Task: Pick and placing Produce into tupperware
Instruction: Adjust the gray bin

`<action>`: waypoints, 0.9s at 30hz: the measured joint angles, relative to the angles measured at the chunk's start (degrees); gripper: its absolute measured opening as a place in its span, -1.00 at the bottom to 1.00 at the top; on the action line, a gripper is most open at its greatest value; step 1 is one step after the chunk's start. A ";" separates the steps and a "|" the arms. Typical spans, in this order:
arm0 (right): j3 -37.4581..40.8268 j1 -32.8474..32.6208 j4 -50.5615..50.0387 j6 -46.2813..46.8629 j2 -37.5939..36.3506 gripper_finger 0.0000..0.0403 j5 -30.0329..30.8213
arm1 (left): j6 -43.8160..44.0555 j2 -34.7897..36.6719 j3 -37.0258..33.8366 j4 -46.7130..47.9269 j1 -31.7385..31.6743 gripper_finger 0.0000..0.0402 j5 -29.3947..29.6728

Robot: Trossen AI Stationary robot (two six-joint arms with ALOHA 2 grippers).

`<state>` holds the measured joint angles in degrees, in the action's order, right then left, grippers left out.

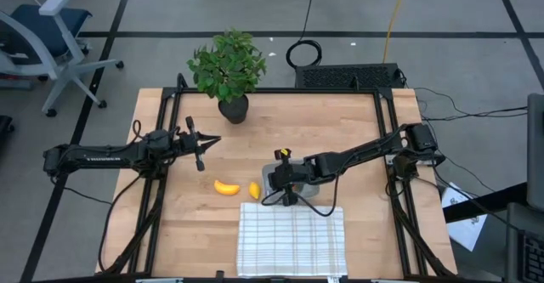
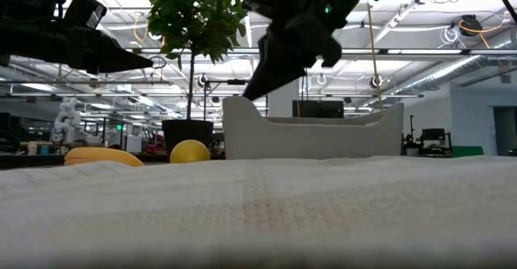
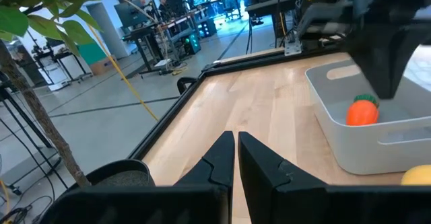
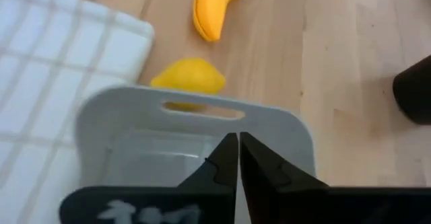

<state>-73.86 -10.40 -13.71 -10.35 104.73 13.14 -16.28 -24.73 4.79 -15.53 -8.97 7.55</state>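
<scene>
- Nearest the front edge of the bench (image 1: 357,121), the white checked cloth (image 1: 291,239) lies flat with no produce on it.
- Just past it, the tupperware (image 1: 289,183) has the carrot (image 3: 362,111) inside: one piece of three looks done.
- Right gripper (image 4: 237,158) hangs over the container, fingers together on nothing.
- Lemon (image 1: 254,189) and banana (image 1: 225,187) wait beside it, both left to place.
- Farther off, left gripper (image 3: 236,158) idles shut and empty near the potted plant (image 1: 227,70).
</scene>
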 joint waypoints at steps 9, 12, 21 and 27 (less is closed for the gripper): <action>0.11 1.92 2.36 -2.22 0.94 -1.00 -2.99 | -0.03 0.00 0.01 -0.09 0.00 -0.87 0.00; 0.11 2.64 2.43 -2.49 0.94 -1.00 -3.01 | -0.03 0.00 -0.01 -0.11 0.00 -0.87 0.00; 0.13 5.15 3.49 -3.72 3.82 -1.00 -7.41 | -0.40 0.00 0.00 -0.11 0.04 -0.87 0.02; 0.15 5.26 3.81 -4.48 4.57 -1.00 -7.31 | -0.49 0.00 0.00 -0.13 0.00 -0.87 0.04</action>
<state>-73.71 -5.14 -9.91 -14.83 109.30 5.83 -16.78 -24.73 4.79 -15.66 -8.97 7.60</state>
